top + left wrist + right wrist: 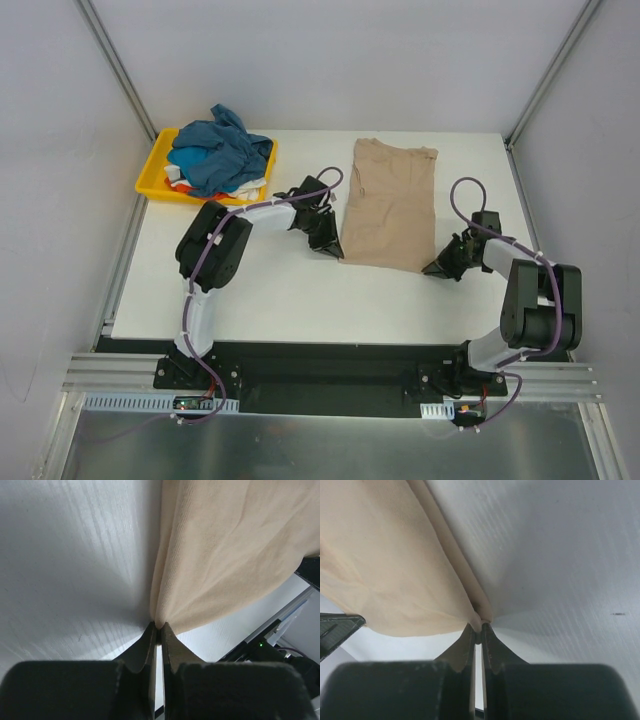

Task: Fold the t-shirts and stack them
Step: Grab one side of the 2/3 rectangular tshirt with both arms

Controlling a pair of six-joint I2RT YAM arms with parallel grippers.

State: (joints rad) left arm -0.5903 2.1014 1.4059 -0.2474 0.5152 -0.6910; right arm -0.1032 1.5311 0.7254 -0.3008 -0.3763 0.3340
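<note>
The beige-tan t-shirt (388, 203) lies as a long folded strip at the middle back of the white table (270, 290). My left gripper (330, 246) is shut on its near left corner; the left wrist view shows the cloth (225, 545) pinched at my fingertips (159, 628). My right gripper (436, 268) is shut on its near right corner, and the right wrist view shows the hem (395, 565) pinched at my gripper (479, 628). A teal-blue t-shirt (218, 150) lies heaped on white and orange-red ones (180, 181) in the tray.
A shallow yellow tray (152, 178) stands at the back left corner of the table. Grey walls and metal frame posts (118, 70) enclose the table. The arm bases sit on a black rail (320, 370) at the near edge.
</note>
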